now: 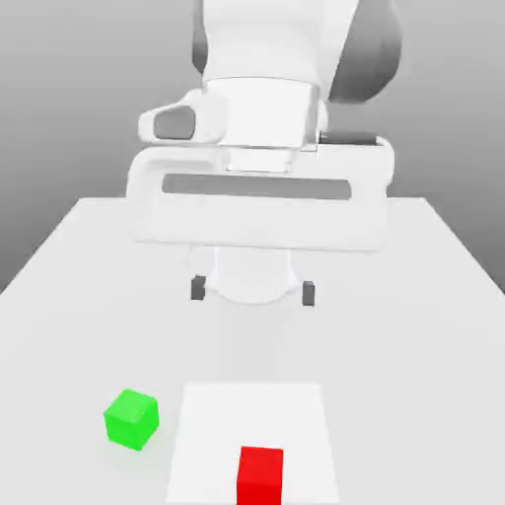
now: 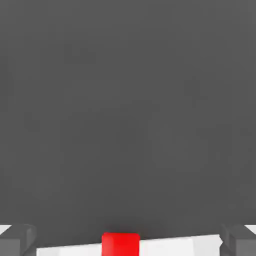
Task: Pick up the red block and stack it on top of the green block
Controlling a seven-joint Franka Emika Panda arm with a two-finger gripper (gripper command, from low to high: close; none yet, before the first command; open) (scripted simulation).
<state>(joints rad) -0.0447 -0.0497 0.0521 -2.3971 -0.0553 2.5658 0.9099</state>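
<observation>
The pincer (image 1: 253, 290) hangs above the tabletop (image 1: 414, 325), its two dark fingertips (image 1: 198, 287) spread wide and holding nothing. The red block (image 1: 260, 474) sits on a paler white square patch (image 1: 296, 414) of the tabletop, toward the near edge in the exterior view, well apart from the pincer; in the hand view it lies centred between the fingertips. The green block (image 1: 131, 417) stands near it, toward the exterior view's left, not touching. Both are plain matte cubes with no long axis; the green one is turned slightly.
</observation>
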